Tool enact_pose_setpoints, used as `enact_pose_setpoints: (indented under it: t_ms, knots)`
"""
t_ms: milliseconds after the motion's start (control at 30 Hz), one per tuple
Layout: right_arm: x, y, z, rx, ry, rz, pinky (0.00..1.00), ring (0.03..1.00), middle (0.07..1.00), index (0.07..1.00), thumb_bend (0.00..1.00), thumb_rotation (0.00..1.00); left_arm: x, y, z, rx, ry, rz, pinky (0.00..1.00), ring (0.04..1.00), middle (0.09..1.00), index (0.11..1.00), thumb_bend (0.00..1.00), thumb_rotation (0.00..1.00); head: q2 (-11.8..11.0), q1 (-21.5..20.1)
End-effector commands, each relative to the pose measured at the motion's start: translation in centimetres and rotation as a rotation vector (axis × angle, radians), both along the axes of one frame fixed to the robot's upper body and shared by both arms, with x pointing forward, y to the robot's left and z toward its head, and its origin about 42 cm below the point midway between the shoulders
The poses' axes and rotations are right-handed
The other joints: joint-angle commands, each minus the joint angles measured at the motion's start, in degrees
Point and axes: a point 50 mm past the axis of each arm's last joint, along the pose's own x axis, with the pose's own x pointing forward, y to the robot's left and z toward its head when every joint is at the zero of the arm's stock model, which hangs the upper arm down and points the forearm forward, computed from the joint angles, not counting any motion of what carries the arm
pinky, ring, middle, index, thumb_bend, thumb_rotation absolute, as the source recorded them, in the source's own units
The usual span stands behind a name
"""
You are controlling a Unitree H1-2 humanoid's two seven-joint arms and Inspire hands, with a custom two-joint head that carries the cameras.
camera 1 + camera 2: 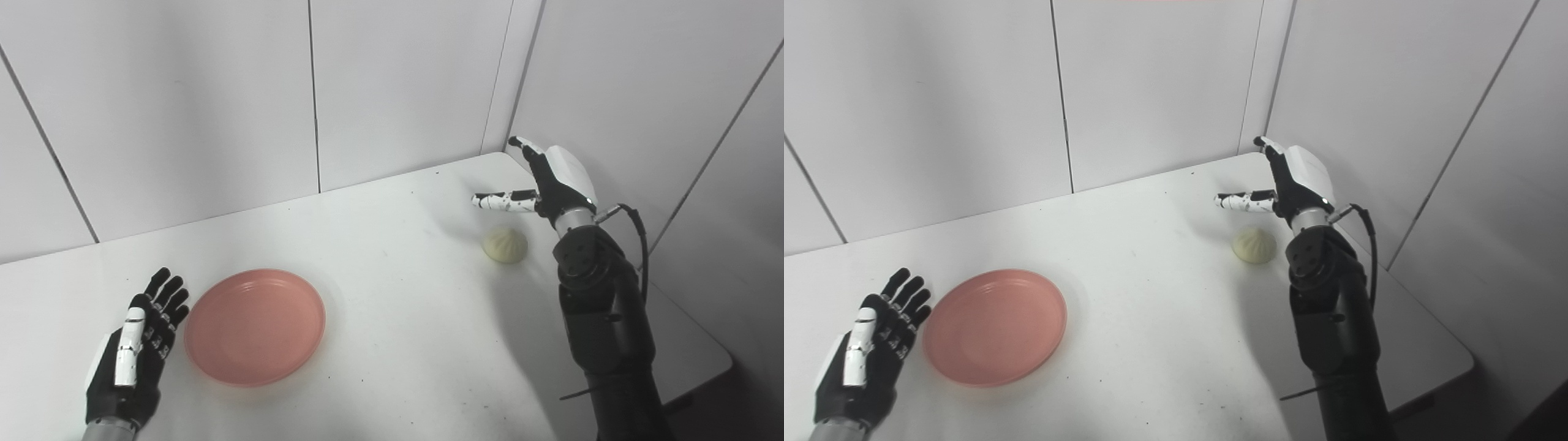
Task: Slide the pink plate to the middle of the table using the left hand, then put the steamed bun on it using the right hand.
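The pink plate lies flat on the white table, left of the middle. My left hand is open, palm facing right, just left of the plate's rim, its fingertips close to the rim. The pale steamed bun sits on the table at the far right. My right hand is open and raised above and just behind the bun, thumb pointing left, not touching it. The same scene shows in the right eye view, with the plate, the bun, my left hand and my right hand.
White wall panels stand close behind the table and along its right side. The table's right edge runs near my right forearm. Bare tabletop lies between the plate and the bun.
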Motion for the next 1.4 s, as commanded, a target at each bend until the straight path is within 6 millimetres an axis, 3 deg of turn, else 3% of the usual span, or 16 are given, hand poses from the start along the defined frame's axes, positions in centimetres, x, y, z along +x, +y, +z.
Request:
enact_pose_setpoints:
  t_ms: [0,133,300,533,667,833,1067,1100,1133,1167,1200,1233,1333,1367]
  knots:
    - [0.0,-0.6,2.0,-0.043,-0.015,-0.008,0.7,0.875,0.936,0.904,0.91,0.27,0.0,0.5,-0.6,-0.012,0.024,0.002,0.96,0.949,0.941,0.907,0.45,0.93,0.08,0.0]
    - [0.1,-1.1,1.4,-0.044,0.061,-0.015,0.8,0.936,0.957,0.901,0.93,0.23,0.1,0.6,-0.7,-0.015,0.026,-0.002,0.96,0.945,0.936,0.901,0.46,0.92,0.09,0.01]
    - [0.4,-1.3,0.5,-0.017,0.13,-0.023,0.8,0.947,0.966,0.902,0.99,0.21,0.2,0.7,-0.6,-0.004,0.02,-0.004,0.93,0.93,0.924,0.889,0.48,0.91,0.15,-0.02]
    - [1.3,-1.4,-0.7,-0.043,0.22,-0.029,0.8,0.929,0.954,0.9,1.0,0.23,0.2,0.7,-0.6,-0.011,0.025,-0.004,0.94,0.936,0.928,0.894,0.48,0.9,0.43,-0.09]
    - [1.7,-1.6,-1.6,-0.078,0.256,-0.029,0.7,0.853,0.911,0.897,0.99,0.23,0.2,0.8,-0.6,-0.008,0.023,-0.002,0.93,0.931,0.924,0.889,0.5,0.89,0.43,-0.09]
    - [2.3,-2.1,-2.6,-0.072,0.291,-0.042,0.72,0.88,0.936,0.902,0.98,0.23,0.1,0.8,-0.4,-0.005,0.023,-0.007,0.92,0.925,0.92,0.885,0.5,0.89,0.89,-0.06]
    - [2.9,-2.1,-3.7,-0.1,0.3,-0.058,0.64,0.798,0.876,0.874,0.97,0.18,0.1,0.8,-0.3,-0.012,0.021,-0.007,0.94,0.941,0.932,0.895,0.49,0.89,1.19,0.12]
    - [3.0,-2.1,-3.9,-0.098,0.289,-0.058,0.53,0.671,0.782,0.862,0.94,0.13,0.1,0.8,-0.3,-0.012,0.02,-0.005,0.94,0.94,0.932,0.895,0.49,0.89,1.19,0.12]
    - [2.9,-2.3,-4.1,-0.072,0.268,-0.069,0.47,0.606,0.734,0.855,0.93,0.1,0.1,0.8,-0.3,-0.012,0.023,-0.005,0.94,0.94,0.932,0.895,0.49,0.89,1.3,0.18]
    - [2.9,-2.4,-4.2,-0.054,0.253,-0.078,0.41,0.525,0.588,0.817,0.72,0.04,0.1,0.8,-0.3,-0.013,0.024,-0.005,0.94,0.941,0.933,0.896,0.49,0.89,1.3,0.18]
    - [2.9,-2.5,-4.3,-0.055,0.248,-0.088,0.37,0.468,0.535,0.796,0.65,0.02,0.1,0.7,-0.2,-0.011,0.022,-0.005,0.94,0.938,0.93,0.892,0.49,0.89,1.47,0.2]
    - [2.9,-2.6,-4.4,-0.066,0.245,-0.1,0.25,0.329,0.49,0.741,0.6,0.01,0.1,0.7,-0.2,-0.011,0.022,-0.007,0.92,0.925,0.919,0.879,0.49,0.88,1.5,0.25]
    - [2.8,-2.8,-4.4,-0.125,0.228,-0.116,0.18,0.25,0.472,0.683,0.57,0.0,0.0,0.7,0.0,-0.011,0.021,-0.009,0.9,0.917,0.912,0.87,0.5,0.87,1.65,0.38]
    - [2.8,-2.7,-4.3,-0.142,0.214,-0.121,0.17,0.241,0.472,0.569,0.55,0.0,0.0,0.6,0.0,-0.012,0.021,-0.01,0.92,0.927,0.92,0.879,0.5,0.88,1.71,0.43]
